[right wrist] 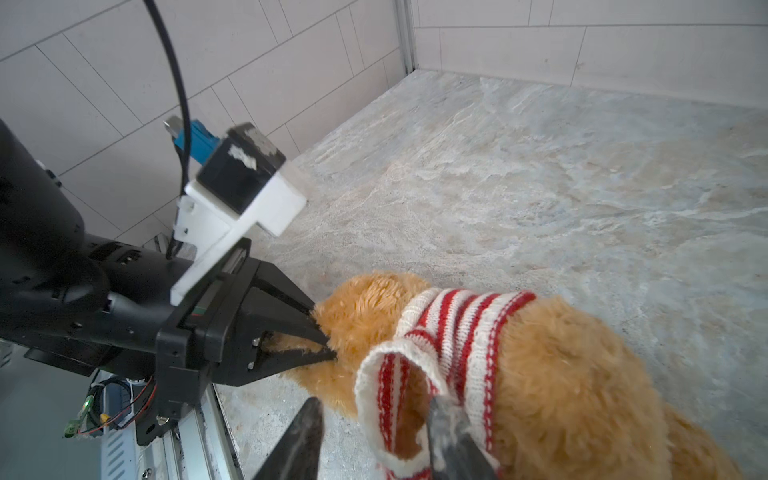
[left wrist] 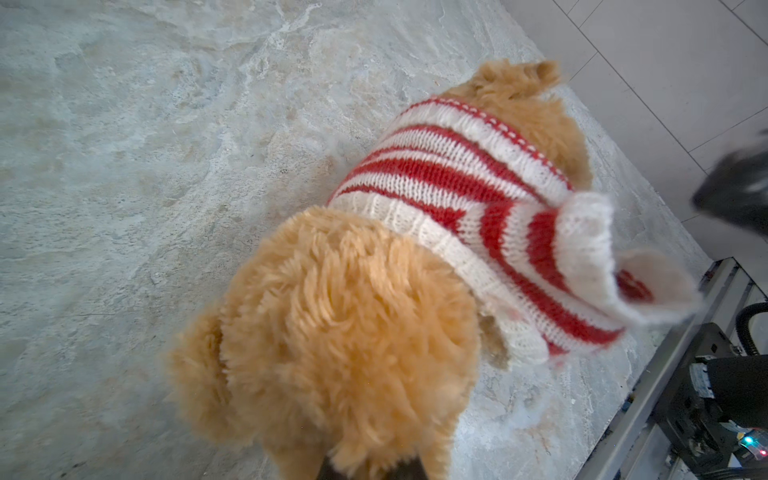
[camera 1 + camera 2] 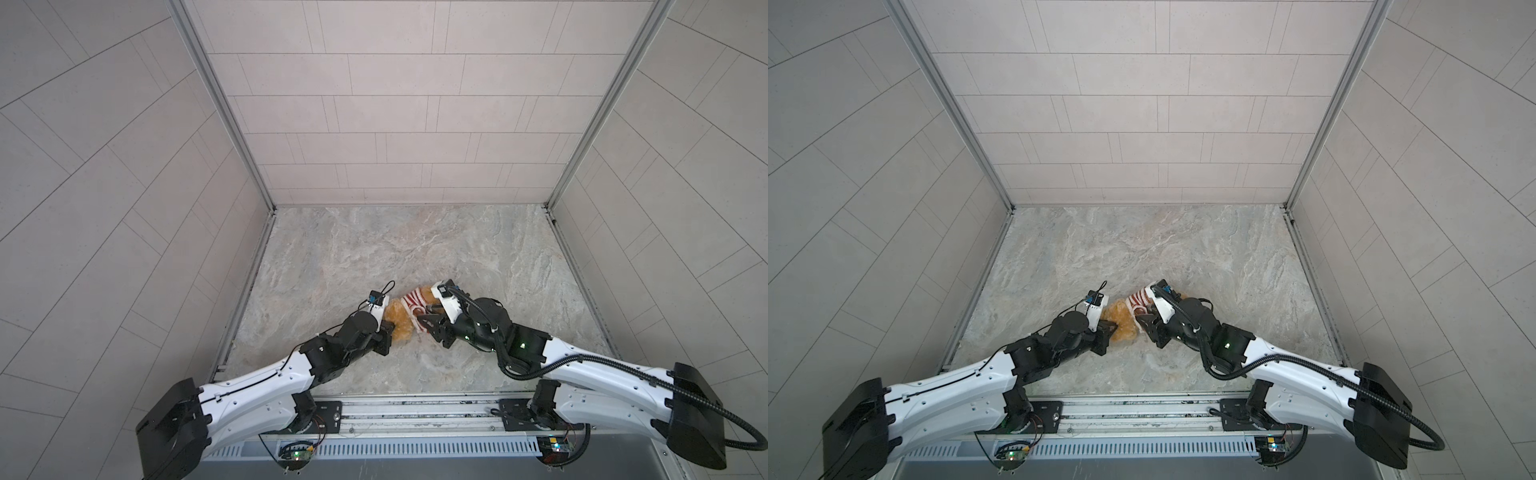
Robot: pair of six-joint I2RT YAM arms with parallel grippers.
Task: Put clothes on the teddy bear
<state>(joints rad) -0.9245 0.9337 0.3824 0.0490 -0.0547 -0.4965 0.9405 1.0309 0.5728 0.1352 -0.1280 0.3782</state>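
The small fluffy golden-brown teddy bear [image 3: 398, 323] lies on the grey marble-patterned counter [image 3: 374, 249], near its front edge, between the two arms. The red-and-white striped knitted sweater [image 2: 449, 174] is already around its trunk, and the head is out through the collar. The left gripper [image 1: 328, 349] comes from the head side, and its jaws are clenched on a tuft of fur at the head. I think this hold is there to anchor the bear, so that it does not slide when the knit is pulled from the other side.

The right gripper [image 1: 374, 403] is at the sleeve [image 1: 362, 399], which hangs loose with its white cuff gaping. Its jaws stand apart, one on each side of the cuff rim, and are not pressed together on anything; one of them seems to touch the knit. Whether the bear's arm is inside this sleeve I cannot tell. In my judgement the body is dressed and the sleeve remains: the cuff must be caught and the floppy arm brought through, with care, because the loose knit stretches easily.
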